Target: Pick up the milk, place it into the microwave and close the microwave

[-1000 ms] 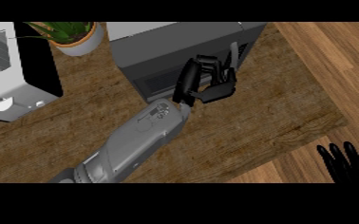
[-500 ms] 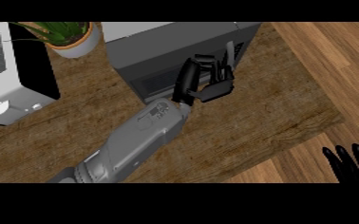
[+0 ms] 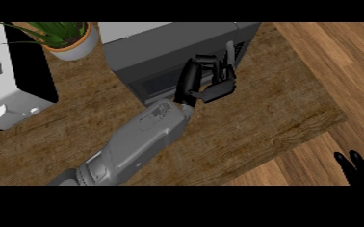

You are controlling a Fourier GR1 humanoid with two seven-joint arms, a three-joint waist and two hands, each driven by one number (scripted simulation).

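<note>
At the upper middle of the frame sits the microwave [image 3: 171,45], a dark grey box on the wooden counter [image 3: 270,125], its front with the darker window turned toward the lower left. I can't tell where the milk is; no part of it shows from this camera. From what I can see, the microwave's door lies flush with the body.

My left hand [image 3: 199,79] is right up against that front, near its right end. The palm stands upright, the longer fingers [image 3: 229,57] curl over in front of the microwave, below its top edge, and a couple of others are bent over at the tips. The thumb juts out to the lower right. The hand is curled and holds nothing I can make out. Its grey forearm [image 3: 138,142] runs down to the lower left edge of the frame.

My right hand [image 3: 348,166] rests at the lower right edge, over the wooden floor [image 3: 320,48], fingers up and relaxed.

In the upper left corner stands a potted plant [image 3: 68,41], and below it, at the left edge, a white appliance [image 3: 18,103] with a black face.
</note>
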